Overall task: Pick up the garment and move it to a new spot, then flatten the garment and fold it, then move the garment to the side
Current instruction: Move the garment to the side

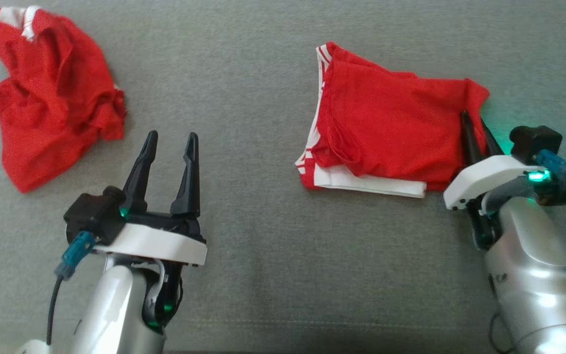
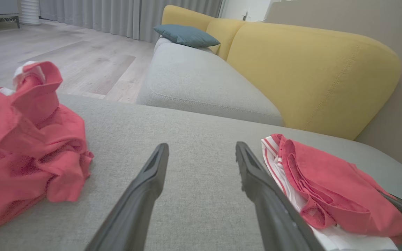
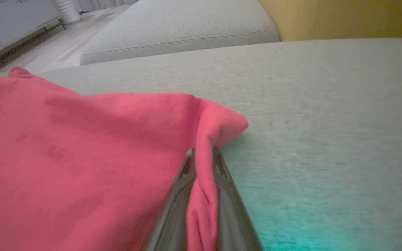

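Right gripper (image 3: 203, 152) pinches the folded garment (image 1: 391, 123) (its right edge); left gripper (image 1: 173, 135) gapes wide.

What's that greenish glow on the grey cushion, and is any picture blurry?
Head view: a green light by the right gripper tints the grey cushion beside the folded garment. Right wrist view: the same glow turns the lower cushion teal, slightly blurred. Left wrist view: sharp, but the folded garment looks washed-out pink.

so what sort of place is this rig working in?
Most likely a home living room: the work surface is a grey sofa seat with a yellow backrest and a blue cushion, and beyond it are a wood floor and long curtains.
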You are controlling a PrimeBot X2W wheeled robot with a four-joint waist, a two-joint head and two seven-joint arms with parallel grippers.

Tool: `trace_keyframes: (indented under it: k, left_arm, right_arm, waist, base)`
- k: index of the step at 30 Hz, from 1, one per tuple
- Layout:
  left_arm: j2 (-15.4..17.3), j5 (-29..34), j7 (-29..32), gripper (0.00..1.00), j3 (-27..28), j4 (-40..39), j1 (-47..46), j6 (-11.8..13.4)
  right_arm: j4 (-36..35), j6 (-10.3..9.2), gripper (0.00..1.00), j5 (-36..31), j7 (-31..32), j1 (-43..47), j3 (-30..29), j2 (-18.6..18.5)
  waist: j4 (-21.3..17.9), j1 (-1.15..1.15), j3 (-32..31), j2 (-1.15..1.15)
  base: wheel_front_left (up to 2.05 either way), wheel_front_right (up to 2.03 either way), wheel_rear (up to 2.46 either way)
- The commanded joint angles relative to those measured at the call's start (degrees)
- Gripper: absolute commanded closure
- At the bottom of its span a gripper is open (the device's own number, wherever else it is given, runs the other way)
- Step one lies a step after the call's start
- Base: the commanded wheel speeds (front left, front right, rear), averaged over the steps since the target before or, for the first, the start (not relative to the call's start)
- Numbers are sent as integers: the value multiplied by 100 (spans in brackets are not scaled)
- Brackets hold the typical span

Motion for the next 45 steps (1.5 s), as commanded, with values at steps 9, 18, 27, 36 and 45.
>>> trace_keyframes:
  k: [9,18,27,36,45]
  left_arm:
    - [64,49,-29,0,160,-198,-253,-20]
    - [64,51,-29,0,155,-220,-283,-60]
    - [64,97,-29,0,250,-208,-302,-102]
    - [64,172,-29,0,281,-194,-394,-173]
    - [64,204,-29,0,278,-161,-440,-220]
  right_arm:
    - [-205,18,100,-431,42,-570,-142,-1183]
    - [-140,18,100,-918,143,-1020,-881,-2024]
    - [-93,18,100,-1206,153,-1143,-1144,-2115]
    - [37,18,100,-1347,84,-1375,-828,-2208]
    - [78,18,57,-1102,-96,-1504,-509,-2271]
  waist:
    - [-300,0,-70,0]
    - [-291,0,16,0]
    - [-298,0,114,0]
    - [-371,0,312,0]
    - [-388,0,417,0]
  base:
    - [0,0,0]
    - [0,0,0]
    - [0,0,0]
    - [0,0,0]
    - [0,0,0]
